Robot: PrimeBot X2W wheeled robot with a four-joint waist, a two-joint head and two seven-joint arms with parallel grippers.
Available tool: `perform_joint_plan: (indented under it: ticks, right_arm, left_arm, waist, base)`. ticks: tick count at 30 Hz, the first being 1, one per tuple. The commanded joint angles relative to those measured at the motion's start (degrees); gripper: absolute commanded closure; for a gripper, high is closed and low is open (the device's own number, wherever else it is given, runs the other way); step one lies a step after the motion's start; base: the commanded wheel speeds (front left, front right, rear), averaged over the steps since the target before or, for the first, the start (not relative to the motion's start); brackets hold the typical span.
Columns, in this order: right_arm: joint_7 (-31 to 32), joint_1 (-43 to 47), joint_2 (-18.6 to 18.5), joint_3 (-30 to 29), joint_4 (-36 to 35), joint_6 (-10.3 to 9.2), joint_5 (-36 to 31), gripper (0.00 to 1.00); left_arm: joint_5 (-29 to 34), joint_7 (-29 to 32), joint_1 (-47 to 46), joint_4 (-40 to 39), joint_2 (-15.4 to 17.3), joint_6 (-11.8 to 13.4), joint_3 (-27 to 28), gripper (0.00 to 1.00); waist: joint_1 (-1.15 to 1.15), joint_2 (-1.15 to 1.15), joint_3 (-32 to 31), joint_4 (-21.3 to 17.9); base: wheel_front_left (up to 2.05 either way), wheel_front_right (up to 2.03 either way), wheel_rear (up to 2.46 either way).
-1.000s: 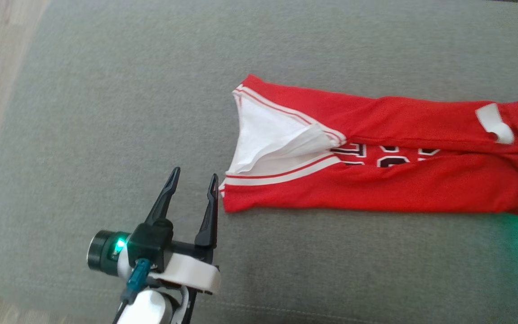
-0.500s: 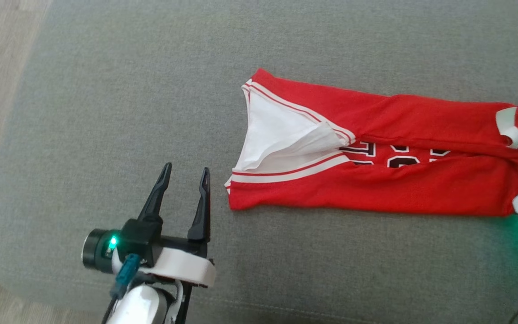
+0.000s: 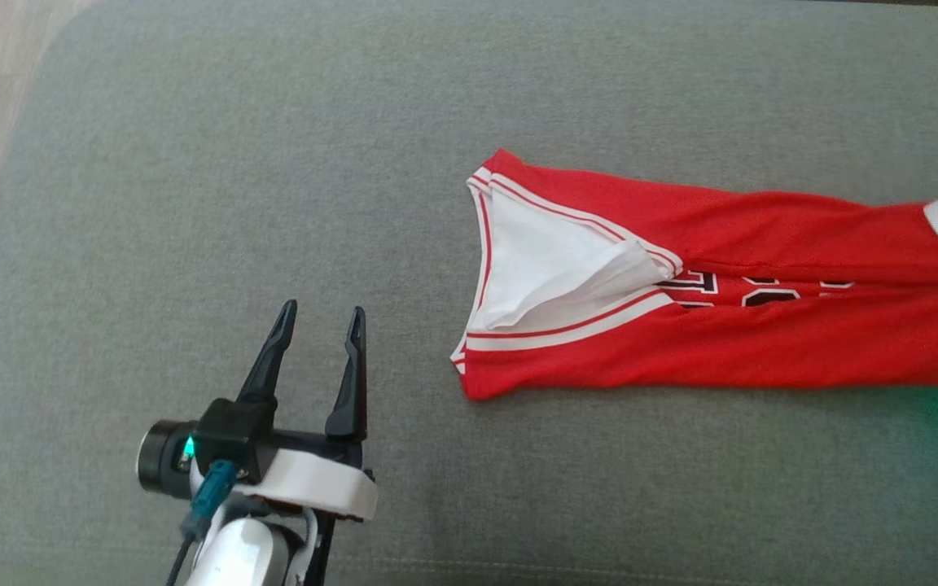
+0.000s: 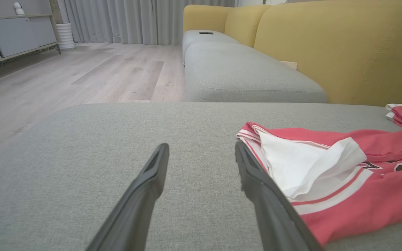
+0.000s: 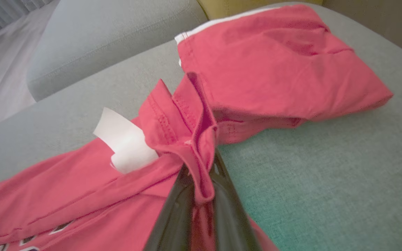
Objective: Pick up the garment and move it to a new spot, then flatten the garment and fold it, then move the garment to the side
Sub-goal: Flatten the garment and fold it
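Garment: the red jersey [image 3: 721, 325] lies stretched along the grey cushion [image 3: 273, 163]. Its white-trimmed end points left and the other end runs off the head view's right edge.
Right end effector [image 5: 201, 181]: clenched on a bunched ridge of red hem, just beside the white tag [image 5: 124, 141].
Left end effector [image 3: 322, 309]: released, fingers spread over bare cushion near the jersey's left corner, touching nothing.
Risk, grip: the pinch takes only a narrow gather of thin cloth, so a firm pull could let it slip out or lift a single layer.
Risk, drag: with one end held, the free end may trail and rumple, and the loose white flap [image 3: 591, 281] could tuck under.
Hidden: the black print sits mostly under a fold and is unreadable. How many layers are pinched cannot be told, nor whether the red mass [image 5: 277, 66] beyond the grip is the same jersey folded back.
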Motion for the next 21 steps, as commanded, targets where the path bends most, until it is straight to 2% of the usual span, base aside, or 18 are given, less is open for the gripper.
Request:
perform_joint_plan:
  ticks: [1, 7, 13, 17, 21]
  right_arm:
    - [0.38, -0.62, -1.47, 0.92, -3.10, 0.11, 0.79, 1.00]
    - [3.31, 0.28, 3.00, 4.60, -15.75, 0.11, 4.65, 1.00]
    - [6.06, 1.71, 8.01, 10.93, -26.68, 0.11, 6.49, 1.00]
    - [6.76, 1.88, 10.50, 15.41, -29.73, 0.11, 6.10, 1.00]
    - [6.15, 0.87, 11.82, 18.70, -28.17, 0.11, 6.63, 1.00]
  left_arm:
    - [0.72, -0.45, -0.32, -1.53, -0.02, -0.14, 2.28, 0.00]
    - [1.04, -0.45, 0.29, -0.76, -0.59, -1.26, 3.47, 0.00]
    - [1.72, -0.45, 0.31, -0.05, -1.08, -2.45, 3.56, 0.00]
    - [2.10, -0.45, 0.36, 0.49, -1.31, -3.06, 3.61, 0.00]
    - [2.33, -0.45, 0.22, 1.01, -1.55, -3.64, 3.46, 0.00]
  waist:
    - [0.00, 0.00, -0.38, -0.39]
    - [0.00, 0.00, -1.86, -1.14]
    - [0.00, 0.00, -3.03, 0.08]
    - [0.00, 0.00, -3.39, 2.02]
    - [0.00, 0.00, -3.37, 4.34]
  base:
    - [0.00, 0.00, 0.00]
    - [0.00, 0.00, 0.00]
    - [0.00, 0.00, 0.00]
    - [0.00, 0.00, 0.00]
    - [0.00, 0.00, 0.00]
